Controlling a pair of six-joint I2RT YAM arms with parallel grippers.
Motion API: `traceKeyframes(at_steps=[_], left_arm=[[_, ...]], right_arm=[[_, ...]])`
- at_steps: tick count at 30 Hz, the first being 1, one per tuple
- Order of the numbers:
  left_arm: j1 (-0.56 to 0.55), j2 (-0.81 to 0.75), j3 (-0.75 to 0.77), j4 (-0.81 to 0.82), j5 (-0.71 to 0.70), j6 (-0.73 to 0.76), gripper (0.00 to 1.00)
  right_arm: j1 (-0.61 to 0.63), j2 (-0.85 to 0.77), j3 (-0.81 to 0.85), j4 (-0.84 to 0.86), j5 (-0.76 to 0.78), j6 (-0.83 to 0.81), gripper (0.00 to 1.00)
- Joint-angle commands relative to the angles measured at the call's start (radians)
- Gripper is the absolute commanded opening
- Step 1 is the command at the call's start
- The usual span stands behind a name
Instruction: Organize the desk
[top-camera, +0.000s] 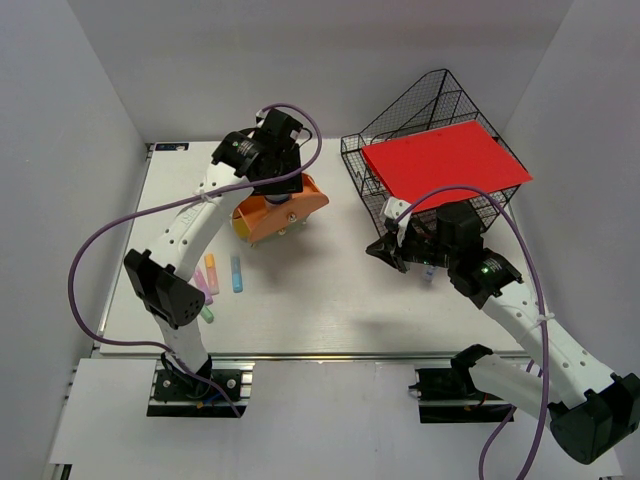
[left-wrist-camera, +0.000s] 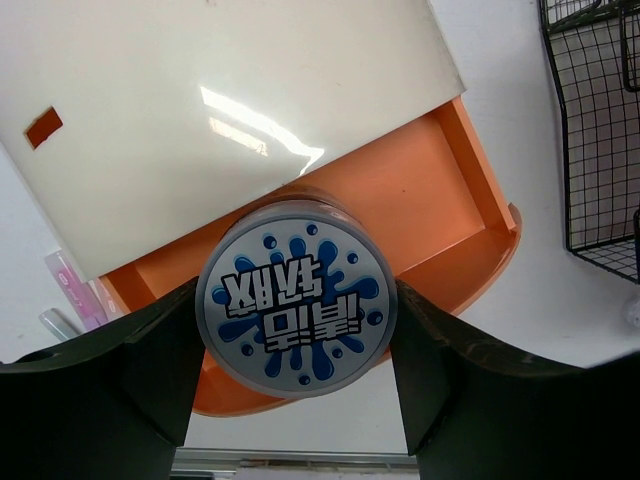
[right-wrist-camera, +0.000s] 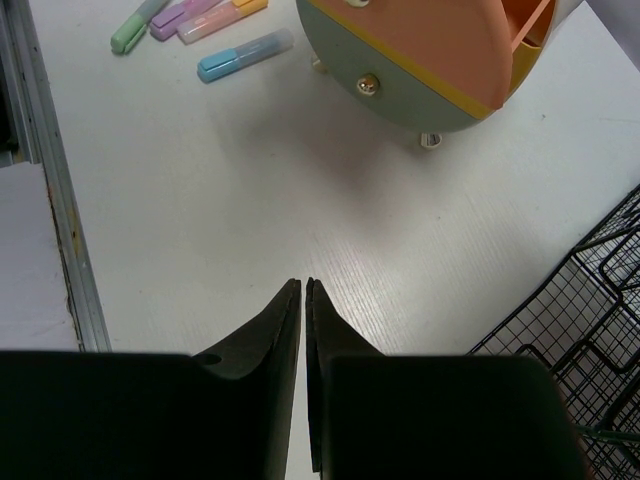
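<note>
The white desk (top-camera: 330, 300) has a silver rail (top-camera: 300, 355) along its near edge. My left gripper (top-camera: 283, 190) is opening around a round tub with a grey lid and blue splash label (left-wrist-camera: 295, 305). The tub is just above the open orange drawer (left-wrist-camera: 420, 200) of the cream cylindrical box (left-wrist-camera: 200, 100), which shows at the back left in the top view (top-camera: 285, 212). My right gripper (top-camera: 388, 250) hangs over the desk's middle right, beside the rack. In its wrist view its jaws (right-wrist-camera: 303, 285) are closed together and hold nothing.
A black wire-mesh rack (top-camera: 400, 130) with a red folder (top-camera: 445, 165) on top stands at the back right; it also shows in the wrist views (left-wrist-camera: 590, 130) (right-wrist-camera: 570, 330). Several pastel highlighters (top-camera: 225, 275) lie at the left, also in the right wrist view (right-wrist-camera: 245, 55).
</note>
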Motion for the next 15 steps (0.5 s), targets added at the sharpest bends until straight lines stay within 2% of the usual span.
traceKeyframes(at_steps=[1,5,6,15], left_arm=[[-0.005,-0.026,0.043,0.017,-0.005,-0.001,0.77],[-0.005,-0.032,0.048,0.017,-0.004,-0.001,0.79],[-0.005,-0.032,0.049,0.015,-0.004,-0.003,0.9],[-0.005,-0.038,0.071,0.006,-0.005,-0.006,0.94]], right_arm=[[-0.005,-0.016,-0.009,0.042,0.0,-0.014,0.11],[-0.005,-0.018,-0.011,0.045,0.0,-0.014,0.11],[-0.006,-0.019,-0.011,0.042,0.0,-0.014,0.11],[-0.008,-0.018,-0.011,0.045,-0.001,-0.014,0.12]])
